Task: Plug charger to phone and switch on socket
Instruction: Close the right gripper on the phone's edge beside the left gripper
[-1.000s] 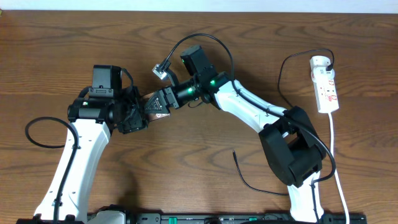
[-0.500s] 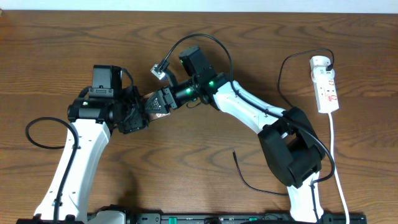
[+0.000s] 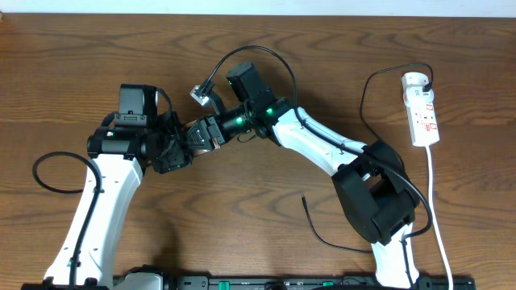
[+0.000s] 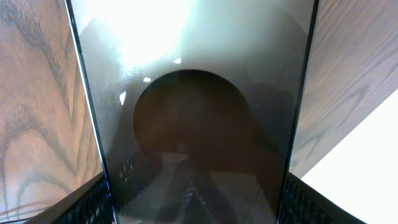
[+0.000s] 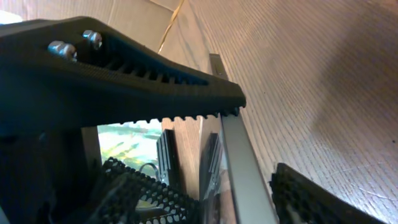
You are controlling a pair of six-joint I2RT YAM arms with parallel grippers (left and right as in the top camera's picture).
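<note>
Glossy phone (image 4: 193,93), matt wood-grain table (image 3: 322,48)

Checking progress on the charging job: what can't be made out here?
The phone's port: overhead, left gripper and right gripper cover it; left wrist shows only glass.
The socket's switches: overhead, too small to read.
The charger's run: overhead, goes under the right arm.
The right gripper's grip: right wrist, too close.

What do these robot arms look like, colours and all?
The left arm and right arm have white links and chunky black joints, with thin black cables looping alongside. A green light glows on the right wrist. The fingers are black, toothed.
</note>
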